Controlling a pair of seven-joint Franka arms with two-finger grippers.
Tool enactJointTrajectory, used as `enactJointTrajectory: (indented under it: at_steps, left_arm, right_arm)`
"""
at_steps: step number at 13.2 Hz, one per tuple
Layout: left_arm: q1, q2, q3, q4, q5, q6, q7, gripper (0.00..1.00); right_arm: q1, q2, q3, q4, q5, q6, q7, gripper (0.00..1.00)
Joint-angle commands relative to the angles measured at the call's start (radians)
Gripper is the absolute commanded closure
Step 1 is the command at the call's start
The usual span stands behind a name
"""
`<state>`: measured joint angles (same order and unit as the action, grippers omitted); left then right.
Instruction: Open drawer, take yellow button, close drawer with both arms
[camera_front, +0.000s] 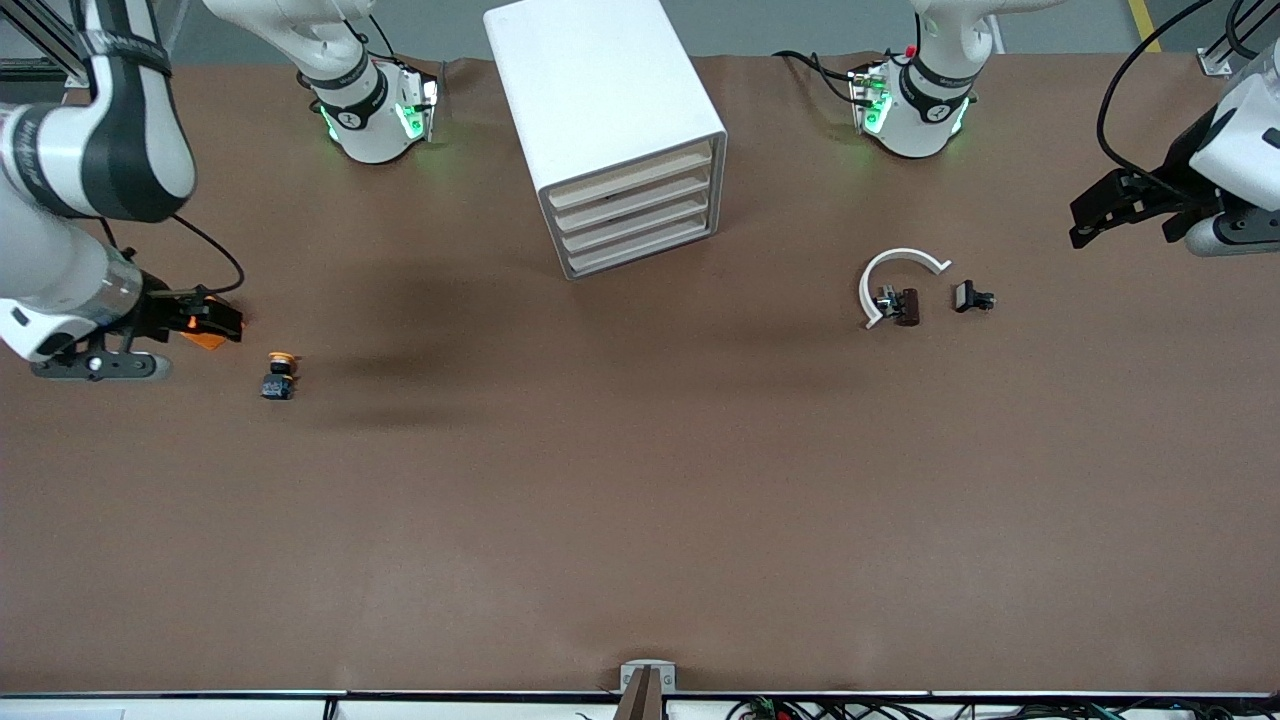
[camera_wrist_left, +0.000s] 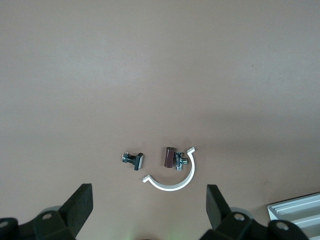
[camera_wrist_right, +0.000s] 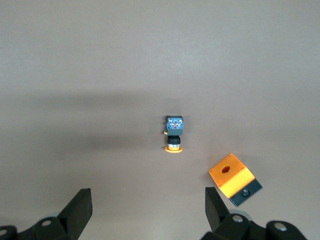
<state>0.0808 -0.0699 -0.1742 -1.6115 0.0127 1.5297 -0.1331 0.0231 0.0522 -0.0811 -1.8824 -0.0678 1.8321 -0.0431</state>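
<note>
Robot lab bench.
Two white arms bolted by a brown-covered table, white drawer box btwn their bases, cables and alu framing near it.

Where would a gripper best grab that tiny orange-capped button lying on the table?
Probably from above, fingers closing across the black-and-blue body of the button. It lies on its side, cap at one end, so the squarish body offers flatter faces. The open right gripper is closest.

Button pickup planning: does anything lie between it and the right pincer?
No. In the right wrist view, bare table separates the button from the open right pincer; the orange block lies aside.
</note>
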Motion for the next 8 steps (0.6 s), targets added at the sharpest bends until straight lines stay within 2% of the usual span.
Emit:
enactJointTrajectory:
  at_steps: [1, 4, 8]
  left_arm:
    - [0.007, -0.04, -0.004, -0.036, 0.0, 0.001, 0.024, 0.0]
    - [0.011, -0.065, 0.002, -0.06, 0.001, 0.0, 0.027, 0.0]
    - [0.057, -0.079, 0.007, -0.064, 0.001, -0.013, 0.09, 0.0]
  right_arm:
    - [-0.005, 0.018, -0.005, 0.164, 0.02, -0.143, 0.011, 0.0]
    - [-0.002, 0.018, -0.002, 0.311, 0.02, -0.293, 0.009, 0.0]
    - [-0.002, 0.018, 0.001, 0.381, 0.019, -0.361, 0.002, 0.0]
